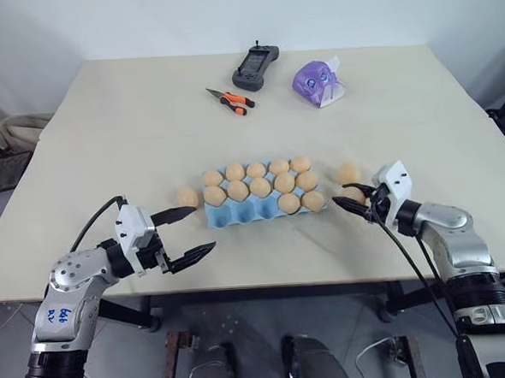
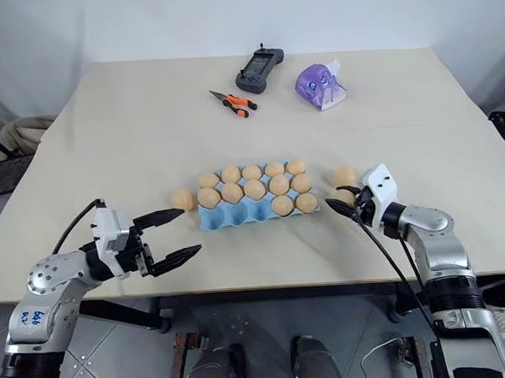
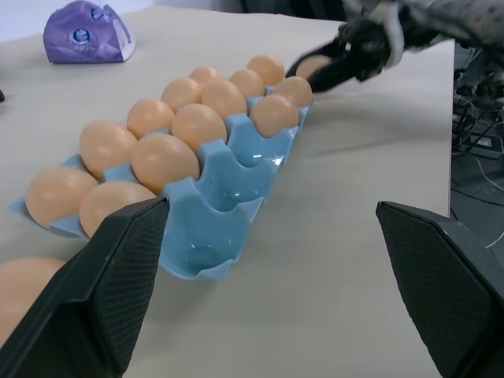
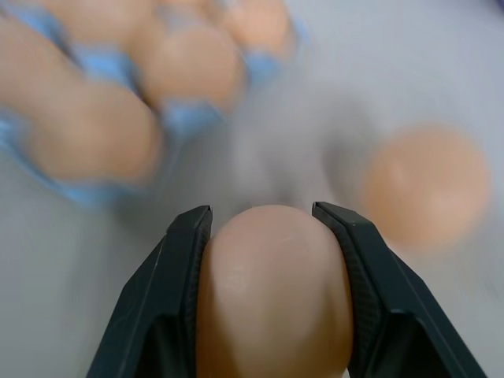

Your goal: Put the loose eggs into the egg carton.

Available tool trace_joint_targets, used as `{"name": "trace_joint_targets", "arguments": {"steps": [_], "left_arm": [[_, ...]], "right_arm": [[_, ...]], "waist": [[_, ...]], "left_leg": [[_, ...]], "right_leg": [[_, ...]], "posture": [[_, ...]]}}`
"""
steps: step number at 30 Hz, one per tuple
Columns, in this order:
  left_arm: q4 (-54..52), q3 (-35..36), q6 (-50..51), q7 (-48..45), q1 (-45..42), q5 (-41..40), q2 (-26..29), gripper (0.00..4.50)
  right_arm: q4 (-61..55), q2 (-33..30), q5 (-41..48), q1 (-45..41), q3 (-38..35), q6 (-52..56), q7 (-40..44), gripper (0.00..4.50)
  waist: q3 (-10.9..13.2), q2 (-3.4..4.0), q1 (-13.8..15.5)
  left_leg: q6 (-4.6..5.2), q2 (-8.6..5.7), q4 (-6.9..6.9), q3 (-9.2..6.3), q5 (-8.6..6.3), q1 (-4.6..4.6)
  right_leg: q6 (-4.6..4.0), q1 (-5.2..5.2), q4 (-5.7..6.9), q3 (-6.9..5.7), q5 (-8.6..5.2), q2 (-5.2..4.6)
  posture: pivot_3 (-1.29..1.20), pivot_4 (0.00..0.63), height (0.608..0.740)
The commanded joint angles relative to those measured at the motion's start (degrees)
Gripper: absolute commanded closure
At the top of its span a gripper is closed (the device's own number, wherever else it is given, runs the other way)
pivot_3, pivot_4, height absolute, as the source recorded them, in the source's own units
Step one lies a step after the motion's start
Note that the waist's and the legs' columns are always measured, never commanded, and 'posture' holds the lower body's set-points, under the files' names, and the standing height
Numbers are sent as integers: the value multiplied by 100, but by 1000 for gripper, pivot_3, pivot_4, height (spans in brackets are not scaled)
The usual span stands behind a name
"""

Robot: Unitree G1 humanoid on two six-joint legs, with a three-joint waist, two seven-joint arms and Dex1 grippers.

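Observation:
The light blue egg carton (image 1: 245,212) lies mid-table with several tan eggs in its back rows and right end; its front-left cups are bare. One loose egg (image 1: 187,195) rests on the table just left of the carton, another (image 1: 347,172) just right of it. My right gripper (image 1: 349,195) is shut on a third egg (image 4: 272,291) by the carton's near right corner, in front of the right loose egg. My left gripper (image 1: 202,229) stands open with nothing between its fingers, in front of the carton's left end.
At the back of the table lie a black handheld controller (image 1: 255,66), orange-handled pliers (image 1: 230,99) and a purple tissue pack (image 1: 318,82). The table's front edge (image 1: 267,284) runs beneath both arms.

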Motion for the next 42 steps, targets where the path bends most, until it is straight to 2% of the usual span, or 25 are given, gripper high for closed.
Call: {"name": "trace_joint_targets", "arguments": {"steps": [1,4,11,15,19,24,27,31,38,42], "left_arm": [[-207,350,32,135,70,-227,31,0],[-135,492,17,168,182,-216,67,0],[70,760,-147,253,600,-98,71,0],[-72,808,-158,420,693,-94,-10,0],[-232,816,-154,552,781,-136,-60,0],[-341,772,-128,622,816,-155,-65,0],[-267,740,-131,577,742,-161,-44,0],[-144,533,-133,466,501,-143,-86,0],[284,25,-184,234,-233,-12,-249,0],[538,-28,-177,113,-424,3,-250,0]], "right_arm": [[-1156,268,533,-198,104,639,-110,2762],[-1502,532,365,-421,466,991,-384,2762],[-934,1154,-533,-1165,1635,981,-599,2762],[-485,1615,-740,-1498,1731,942,-935,2762],[-288,1691,-873,-1469,1820,789,-837,2762],[-575,1610,-716,-1347,1713,864,-660,1074],[-1124,1435,-458,-1134,1564,1014,-433,26],[-1923,1076,-23,-551,1085,924,-250,26],[-2469,288,255,1573,-953,176,-590,26],[-2539,126,271,2410,-1594,-176,-746,26]], "waist": [[0,0,-21],[0,0,-70],[0,-1,-89],[0,-1,-88],[-1,-1,-86],[-1,-1,-93],[-1,-1,-89],[-1,-2,-66],[-3,-5,138],[-3,-5,42]], "left_leg": [[0,1,0,-1,0,1],[-2,3,0,-2,1,2],[-8,2,-10,2,1,-20],[-15,1,-11,4,5,-52],[-15,0,-9,4,5,-58],[-15,2,-9,7,5,-57],[-15,3,-10,7,5,-56],[-15,3,-9,7,5,-57],[-13,-2,-5,6,4,-57],[-11,-2,-1,18,5,-50]], "right_leg": [[0,0,2,-1,0,0],[-2,-3,11,-1,-1,-1],[-17,-33,11,-1,-9,-10],[-20,-68,22,-4,-11,-11],[-20,-68,18,-12,-11,-12],[-19,-69,22,-15,-10,-12],[-19,-70,26,-16,-10,-10],[-18,-68,23,-17,-10,-11],[-16,-59,12,-24,-9,-12],[-11,-58,15,-12,-6,-4]], "posture": [[0,150,740],[0,150,740],[0,150,740],[0,150,740],[0,150,740],[0,150,740],[0,150,740],[0,150,740],[0,150,740],[0,150,740]]}}
